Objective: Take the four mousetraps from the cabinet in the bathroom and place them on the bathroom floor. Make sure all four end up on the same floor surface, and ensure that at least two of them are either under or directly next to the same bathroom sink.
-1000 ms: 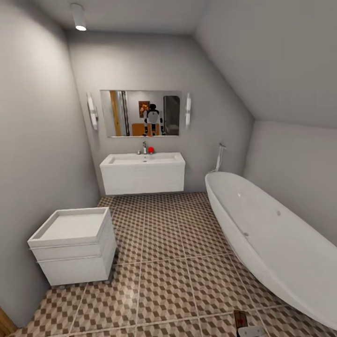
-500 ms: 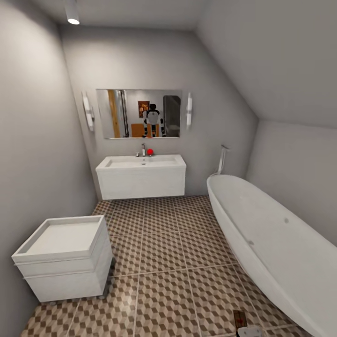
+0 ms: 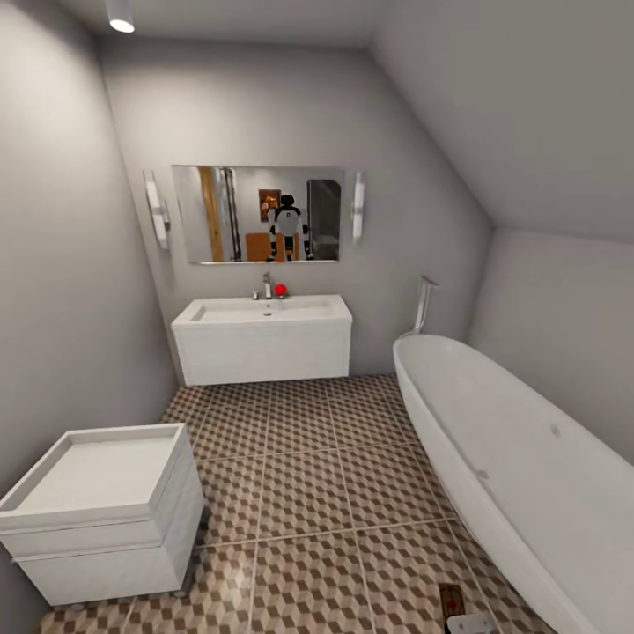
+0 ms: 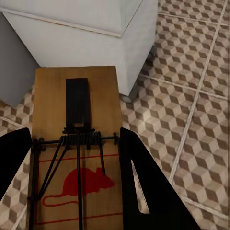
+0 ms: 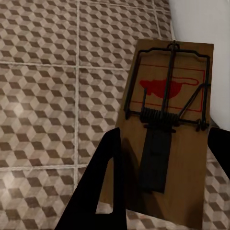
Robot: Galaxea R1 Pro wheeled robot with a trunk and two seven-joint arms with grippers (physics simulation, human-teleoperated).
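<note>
Each of my grippers carries one mousetrap, a brown wooden board with a dark spring and a red mouse print. In the left wrist view my left gripper [image 4: 76, 172] is shut on a mousetrap [image 4: 76, 110], held above the bathroom floor [image 4: 191, 96]. My right gripper [image 5: 163, 167] is shut on the other mousetrap [image 5: 170, 110] over the bathroom floor [image 5: 48, 96]. The head view catches that mousetrap [image 3: 452, 602] at the bottom edge. The white bathroom sink [image 3: 262, 342] hangs on the far wall, with patterned bathroom floor [image 3: 299, 458] leading to it. The cabinet is in view.
A white drawer unit [image 3: 97, 511] stands at the left wall, close to my left gripper, and is the white drawer unit [image 4: 91, 33] in the left wrist view. The long white bathtub [image 3: 519, 467] runs along the right. A mirror [image 3: 257, 214] hangs above the sink.
The head view has moved forward into the room: sink, drawer unit and bathtub appear larger and nearer. Nothing in the room itself has moved.
</note>
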